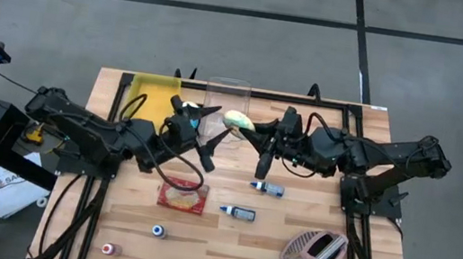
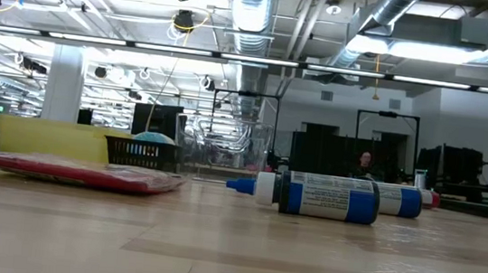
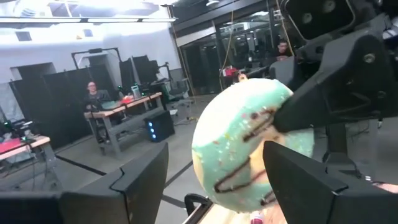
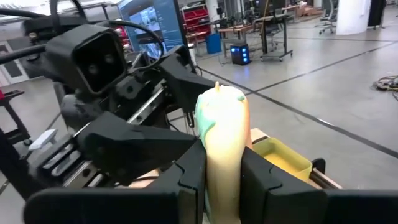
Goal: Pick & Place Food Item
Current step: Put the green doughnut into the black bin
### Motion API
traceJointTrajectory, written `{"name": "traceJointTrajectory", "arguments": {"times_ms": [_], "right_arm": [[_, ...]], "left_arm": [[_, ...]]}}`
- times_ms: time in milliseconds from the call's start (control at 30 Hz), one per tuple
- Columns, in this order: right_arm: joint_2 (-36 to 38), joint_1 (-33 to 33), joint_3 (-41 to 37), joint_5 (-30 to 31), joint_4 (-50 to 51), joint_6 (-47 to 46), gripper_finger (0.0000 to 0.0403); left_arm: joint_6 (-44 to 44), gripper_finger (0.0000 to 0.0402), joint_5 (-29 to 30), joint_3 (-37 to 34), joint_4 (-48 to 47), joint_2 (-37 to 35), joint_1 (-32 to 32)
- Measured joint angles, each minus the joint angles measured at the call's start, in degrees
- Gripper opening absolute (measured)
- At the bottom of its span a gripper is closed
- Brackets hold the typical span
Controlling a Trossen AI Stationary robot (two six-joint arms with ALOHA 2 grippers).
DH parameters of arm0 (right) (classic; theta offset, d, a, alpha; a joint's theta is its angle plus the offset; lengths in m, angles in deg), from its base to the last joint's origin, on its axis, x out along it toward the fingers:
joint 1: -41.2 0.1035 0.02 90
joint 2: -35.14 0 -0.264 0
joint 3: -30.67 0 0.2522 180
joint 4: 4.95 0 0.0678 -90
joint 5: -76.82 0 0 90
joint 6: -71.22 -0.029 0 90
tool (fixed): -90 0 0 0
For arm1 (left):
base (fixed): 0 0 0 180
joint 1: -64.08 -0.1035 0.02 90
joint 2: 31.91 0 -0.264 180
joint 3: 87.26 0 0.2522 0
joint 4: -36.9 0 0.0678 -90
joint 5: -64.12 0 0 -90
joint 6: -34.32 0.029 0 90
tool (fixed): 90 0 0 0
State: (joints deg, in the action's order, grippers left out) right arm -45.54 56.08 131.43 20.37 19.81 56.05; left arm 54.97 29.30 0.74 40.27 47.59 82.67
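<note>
A doughnut (image 1: pixel 237 119) with mint-green icing and chocolate stripes hangs in the air above the table's far middle, and my right gripper (image 1: pixel 253 126) is shut on it. In the right wrist view the doughnut (image 4: pixel 222 140) stands on edge. My left gripper (image 1: pixel 212 136) faces it from the table's left, open. In the left wrist view its two fingers (image 3: pixel 140 180) stand wide on either side of the doughnut (image 3: pixel 239 146), apart from it. Neither gripper shows in the low view. My right gripper pinches the doughnut between its two fingers (image 4: pixel 189 174), one on the iced face (image 4: pixel 205 134) and one on the plain tan underside (image 4: pixel 239 149). The fingers come level from the table's right side. The doughnut stands on edge, lifted clear of the table.
A yellow bin (image 1: pixel 153 96) and a clear plastic tub (image 1: pixel 227 93) stand at the far edge. A red packet (image 1: pixel 181 197), two blue-capped bottles (image 1: pixel 269 188) (image 1: pixel 238 212), two small jars (image 1: pixel 160 230) and a pink rack (image 1: pixel 314 255) lie nearer. People sit in the room behind.
</note>
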Motion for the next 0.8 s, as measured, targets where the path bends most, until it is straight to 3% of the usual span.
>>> {"name": "traceJointTrajectory", "arguments": {"times_ms": [267,800], "right_arm": [[0.0,-0.02,0.0,-0.55,-0.94,-0.03,0.0056],[-0.66,-0.27,0.04,-1.89,-2.06,0.18,0.0055]], "left_arm": [[0.08,0.0257,-2.04,0.0,-0.12,0.0,-1.34],[-2.93,0.0199,-3.61,0.0,-0.01,0.0,-2.36]]}}
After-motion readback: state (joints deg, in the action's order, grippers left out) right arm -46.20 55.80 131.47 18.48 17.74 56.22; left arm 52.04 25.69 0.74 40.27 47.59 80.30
